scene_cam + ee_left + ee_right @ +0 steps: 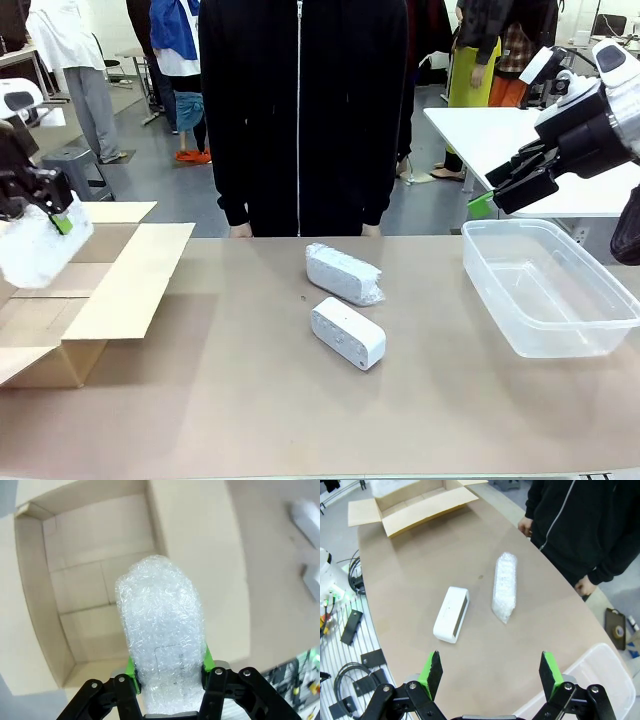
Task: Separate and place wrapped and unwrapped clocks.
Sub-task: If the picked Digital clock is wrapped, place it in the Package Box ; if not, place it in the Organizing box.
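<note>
The left jaws are clamped about half open on a wrapped bundle [162, 640], gripping it by one end so that most of it sticks out beyond the green pads. It hangs in the air over the open cardboard box [110, 290] at the left edge of the counter [250, 420]. The wrist view shows the bare floor of the box beneath it, so nothing seems to have gone in yet.

The right jaws stand wide and hold nothing. They hover above the far right corner, over a clear plastic tub [560, 290] that sits at the right edge and looks empty.

Around the middle of the counter lie the second wrapped bundle [343, 273] and, just beside it on the near side, the bare white clock [348, 332], both untouched. A person [300, 110] stands at the far edge.

I judge the sorting barely begun. The first bundle is carried but not yet let go. The other bundle and the bare clock are left to move, the clock probably to the tub.
</note>
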`<state>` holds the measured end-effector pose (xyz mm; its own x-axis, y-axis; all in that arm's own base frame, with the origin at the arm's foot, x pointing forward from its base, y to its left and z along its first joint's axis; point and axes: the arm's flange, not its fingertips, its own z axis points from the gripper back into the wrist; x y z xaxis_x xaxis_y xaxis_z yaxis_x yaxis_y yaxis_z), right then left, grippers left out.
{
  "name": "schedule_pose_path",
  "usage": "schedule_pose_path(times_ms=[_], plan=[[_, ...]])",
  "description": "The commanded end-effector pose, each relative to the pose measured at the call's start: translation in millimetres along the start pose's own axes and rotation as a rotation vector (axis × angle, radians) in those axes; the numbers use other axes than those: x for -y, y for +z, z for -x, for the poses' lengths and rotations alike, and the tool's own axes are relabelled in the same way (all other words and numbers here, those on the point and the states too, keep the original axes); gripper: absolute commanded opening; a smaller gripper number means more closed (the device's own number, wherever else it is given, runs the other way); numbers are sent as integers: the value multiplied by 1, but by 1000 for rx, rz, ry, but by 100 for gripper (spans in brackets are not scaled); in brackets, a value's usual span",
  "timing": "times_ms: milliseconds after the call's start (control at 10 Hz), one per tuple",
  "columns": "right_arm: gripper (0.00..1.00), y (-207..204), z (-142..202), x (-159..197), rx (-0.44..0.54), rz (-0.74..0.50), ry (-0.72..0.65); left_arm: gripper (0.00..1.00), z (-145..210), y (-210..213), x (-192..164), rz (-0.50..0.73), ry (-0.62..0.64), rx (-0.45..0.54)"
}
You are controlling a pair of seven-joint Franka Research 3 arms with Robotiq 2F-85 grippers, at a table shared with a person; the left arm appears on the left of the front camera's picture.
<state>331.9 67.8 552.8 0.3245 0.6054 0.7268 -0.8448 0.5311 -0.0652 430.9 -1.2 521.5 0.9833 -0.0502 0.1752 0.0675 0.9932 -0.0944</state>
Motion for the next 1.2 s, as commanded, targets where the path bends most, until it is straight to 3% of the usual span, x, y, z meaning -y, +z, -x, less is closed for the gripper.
schedule_pose_path(times_ms=[0, 500, 800, 900, 1100], plan=[[100, -1, 2, 1, 3, -17, 1, 53, -32, -35, 1, 4, 35, 44], [100, -1, 2, 1, 3, -17, 1, 53, -54, -126, -33, -81, -35, 13], [100, -1, 2, 1, 3, -17, 1, 53, -53, -127, -34, -89, 4, 32], [100, -1, 2, 1, 3, -17, 1, 100, -53, -128, -34, -85, -4, 36], [100, -1, 2, 1, 3, -17, 1, 100, -53, -127, -34, -86, 1, 22]])
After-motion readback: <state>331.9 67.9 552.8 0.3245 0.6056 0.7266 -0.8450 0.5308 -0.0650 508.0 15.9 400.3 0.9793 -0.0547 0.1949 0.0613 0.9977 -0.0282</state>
